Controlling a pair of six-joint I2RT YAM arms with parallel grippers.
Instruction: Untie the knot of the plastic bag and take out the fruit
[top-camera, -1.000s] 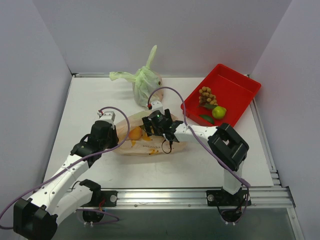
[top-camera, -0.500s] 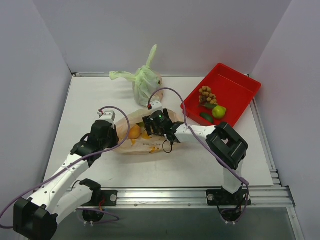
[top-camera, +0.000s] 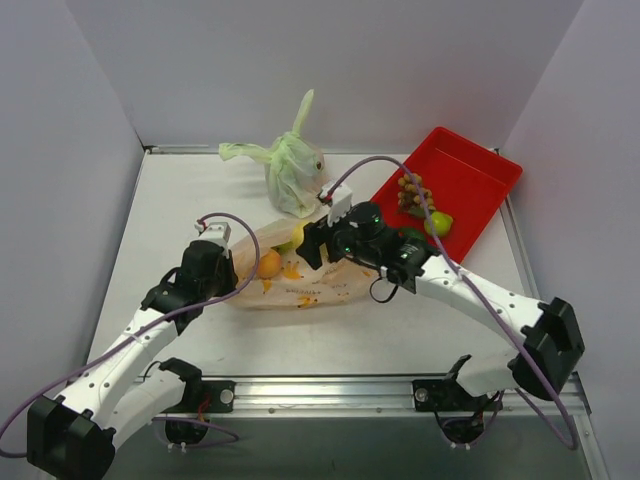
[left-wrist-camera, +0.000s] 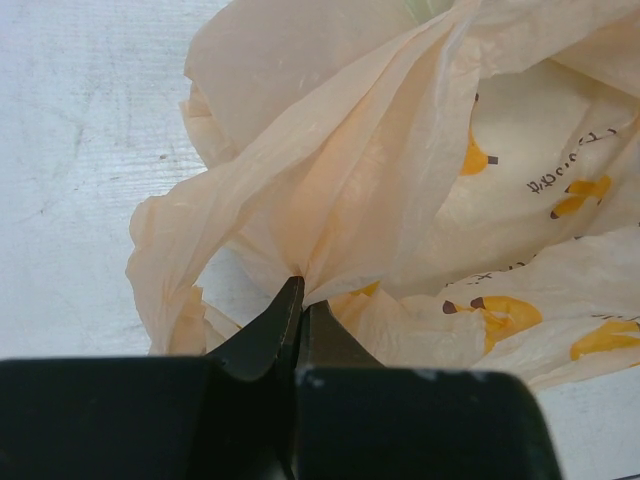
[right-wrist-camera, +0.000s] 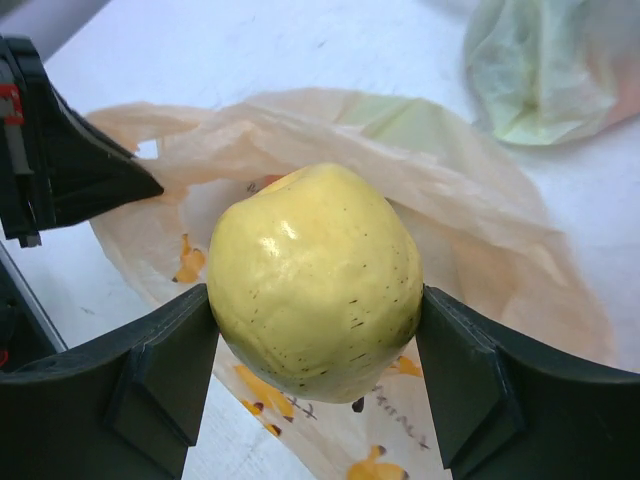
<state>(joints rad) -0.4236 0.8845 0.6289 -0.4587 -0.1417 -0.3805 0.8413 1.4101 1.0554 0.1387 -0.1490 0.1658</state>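
Fruit (right-wrist-camera: 315, 280), yellow and round, now sits clamped between your right fingers (right-wrist-camera: 160, 380), lifted above the plastic bag (right-wrist-camera: 500, 250) they were reaching into a second ago. Your left fingers (left-wrist-camera: 265, 335) stay pinched shut on the bag's edge. That piece is out.

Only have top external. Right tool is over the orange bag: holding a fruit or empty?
Observer: Holding. In the right wrist view the right tool is clamped on a yellow fruit, with one finger on each side.
Operator: Any bag film caught in that grip?
Observer: None visible. The fruit's surface is bare, and the plastic bag lies behind it.
Operator: Left tool really gripping the bag?
Observer: Yes. In the left wrist view the left tool is shut, pinching a gathered fold of the bag at its tips.
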